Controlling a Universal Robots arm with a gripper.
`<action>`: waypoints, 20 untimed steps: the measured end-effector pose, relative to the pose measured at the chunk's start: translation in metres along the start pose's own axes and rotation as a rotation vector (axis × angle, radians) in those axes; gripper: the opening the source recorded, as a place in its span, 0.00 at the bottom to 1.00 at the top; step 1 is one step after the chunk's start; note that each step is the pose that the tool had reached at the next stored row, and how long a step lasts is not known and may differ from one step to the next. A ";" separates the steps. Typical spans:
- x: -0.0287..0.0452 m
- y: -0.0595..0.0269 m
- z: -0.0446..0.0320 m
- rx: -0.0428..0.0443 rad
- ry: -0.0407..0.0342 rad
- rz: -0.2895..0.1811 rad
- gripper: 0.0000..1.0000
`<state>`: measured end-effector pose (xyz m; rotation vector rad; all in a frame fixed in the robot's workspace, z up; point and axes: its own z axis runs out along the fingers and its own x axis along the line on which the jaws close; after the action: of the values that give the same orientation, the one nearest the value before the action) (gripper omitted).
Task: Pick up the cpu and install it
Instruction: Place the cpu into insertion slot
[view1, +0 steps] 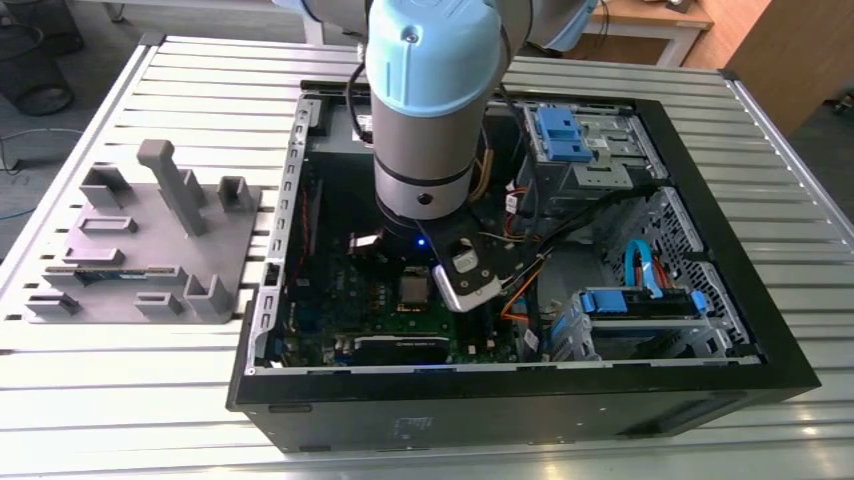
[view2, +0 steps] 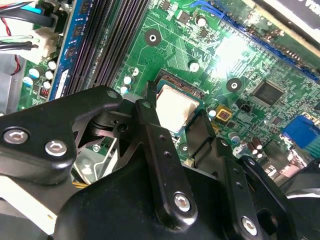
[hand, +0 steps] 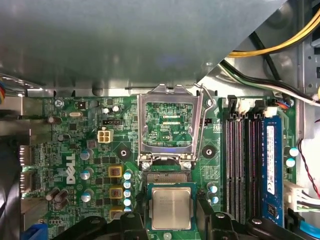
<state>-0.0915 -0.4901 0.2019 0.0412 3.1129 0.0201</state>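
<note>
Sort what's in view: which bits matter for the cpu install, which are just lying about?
For the job:
cpu, held over the green motherboard
gripper, closed on the cpu
socket frame, flipped open

Just about:
grey tray, outside the computer case
memory slots
blue drive brackets
yellow cables

1 cpu (hand: 172, 209), 1 green motherboard (hand: 75, 150), 1 metal socket frame (hand: 170, 92), 1 blue memory module (hand: 270, 160), 3 yellow square components (hand: 115, 171), several white connectors (hand: 104, 136), 1 open computer case (view1: 534, 405), 1 grey studded tray (view1: 147, 250), 1 robot arm (view1: 424, 100), 1 gripper (view2: 176, 106)
</note>
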 end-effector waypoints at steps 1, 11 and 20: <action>0.0000 -0.0001 0.0008 0.0009 0.0000 0.000 0.47; 0.0002 -0.0001 0.0057 -0.0006 0.0000 -0.001 0.47; 0.0003 -0.0002 0.0093 -0.0010 0.0003 -0.002 0.47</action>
<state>-0.0915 -0.4902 0.1926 0.0386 3.1131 0.0216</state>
